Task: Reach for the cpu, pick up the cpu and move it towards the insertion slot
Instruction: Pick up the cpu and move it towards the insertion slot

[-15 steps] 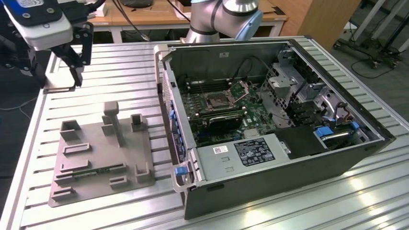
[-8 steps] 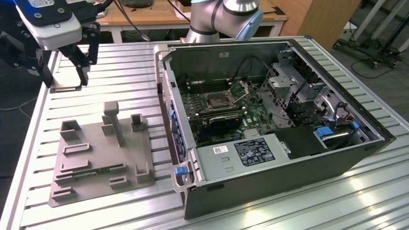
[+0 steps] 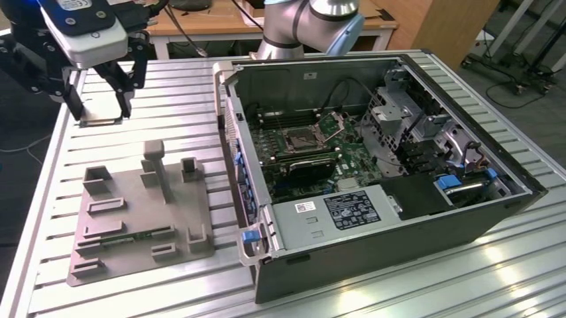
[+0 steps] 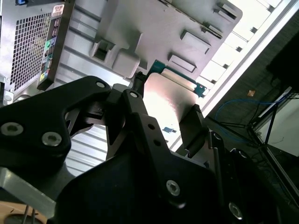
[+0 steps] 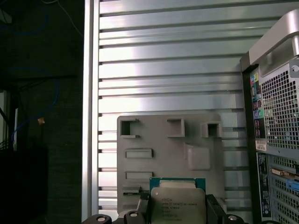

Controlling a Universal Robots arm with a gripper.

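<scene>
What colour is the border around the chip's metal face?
Teal green; the chip shows it best in the first wrist view.

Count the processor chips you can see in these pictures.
1. The chip is clamped in the gripper, over the table at the exterior view's left. More could be hidden inside the computer case.

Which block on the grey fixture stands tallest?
The narrow post near the fixture's middle; the other blocks are clearly shorter.
</scene>
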